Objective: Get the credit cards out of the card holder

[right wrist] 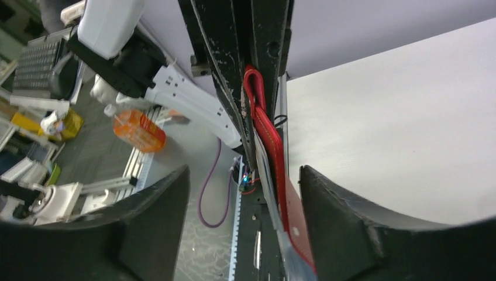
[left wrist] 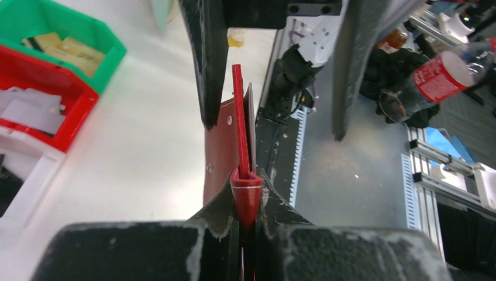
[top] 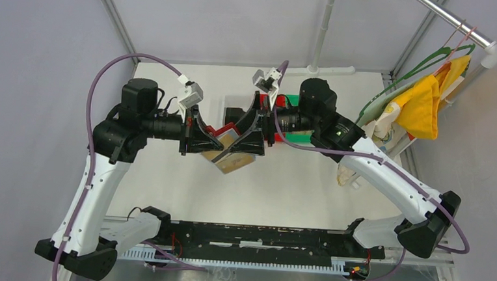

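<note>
Dark red leather of the card holder (left wrist: 241, 123) is pinched edge-on in the left gripper (left wrist: 248, 202) and held up over the table (top: 308, 183) between the arms, while the right gripper (right wrist: 244, 175) straddles it with fingers apart, gripping nothing. By my reading the task is well under way: some of the credit cards already lie clear of the holder, tan ones in the green bin and pale ones in the red bin. No writing is legible; the red label on a bottle (left wrist: 438, 76) is too blurred.

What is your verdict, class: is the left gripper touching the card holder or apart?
Touching. The left wrist view shows the left gripper shut on the card holder, both fingers pressed against its red edge.
</note>
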Robot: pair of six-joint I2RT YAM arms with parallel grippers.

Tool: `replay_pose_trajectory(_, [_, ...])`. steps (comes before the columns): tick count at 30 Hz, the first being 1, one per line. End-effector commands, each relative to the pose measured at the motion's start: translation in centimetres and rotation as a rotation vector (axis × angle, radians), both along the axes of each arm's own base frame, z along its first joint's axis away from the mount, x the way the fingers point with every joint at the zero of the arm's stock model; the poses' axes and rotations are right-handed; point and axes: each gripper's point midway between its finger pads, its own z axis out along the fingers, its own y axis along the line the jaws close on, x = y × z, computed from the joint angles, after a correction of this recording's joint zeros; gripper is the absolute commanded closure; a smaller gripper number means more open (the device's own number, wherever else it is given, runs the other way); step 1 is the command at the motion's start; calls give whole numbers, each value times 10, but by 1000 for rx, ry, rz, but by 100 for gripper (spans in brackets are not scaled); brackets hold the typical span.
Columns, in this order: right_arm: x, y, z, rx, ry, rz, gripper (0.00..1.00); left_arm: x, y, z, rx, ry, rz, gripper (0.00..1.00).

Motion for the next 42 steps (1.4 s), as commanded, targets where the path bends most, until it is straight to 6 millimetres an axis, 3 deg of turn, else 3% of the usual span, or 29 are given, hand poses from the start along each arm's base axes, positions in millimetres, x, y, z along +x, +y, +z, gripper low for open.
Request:
replay_pose_trajectory(1, [22, -15, 35, 100, -142, -178, 18, 20, 4, 12, 11, -76, 117, 98])
replay_pose_trajectory(3, [35, -22, 36, 96, -180, -269, 2, 24, 4, 14, 5, -68, 141, 98])
replay_pose_trajectory(7, [68, -40, 32, 33, -157, -479, 2, 38, 4, 9, 18, -49, 201, 98])
replay_pose_trajectory(10, [80, -57, 24, 47, -113, -587, 2, 54, 6, 4, 28, -17, 285, 98])
replay_pose_trajectory(13, [84, -83, 21, 147, -50, -713, 2, 65, 8, 0, 42, -1, 333, 98])
replay_pose_trajectory(16, [68, -90, 12, 252, -105, -674, 2, 77, 11, -3, 51, 13, 382, 98])
replay_pose_trajectory(19, [74, -83, -5, 130, -55, -663, 5, 94, 16, -3, 55, 27, 458, 98])
replay_pose_trajectory(21, [75, -68, -25, 31, 29, -604, 10, 108, 21, -4, 44, 62, 502, 98])
replay_pose_trajectory(25, [65, -51, -41, -7, 143, -499, 6, 120, 25, -6, -1, 167, 491, 98])
replay_pose_trajectory(27, [58, -52, -37, 52, 158, -484, 6, 121, 27, -10, -7, 212, 480, 98])
replay_pose_trajectory(32, [44, -56, -11, 258, 225, -438, 18, 109, 26, -12, -22, 237, 409, 98])
replay_pose_trajectory(42, [32, -19, 0, 379, 347, -302, 28, 82, 19, 3, -94, 246, 299, 98])
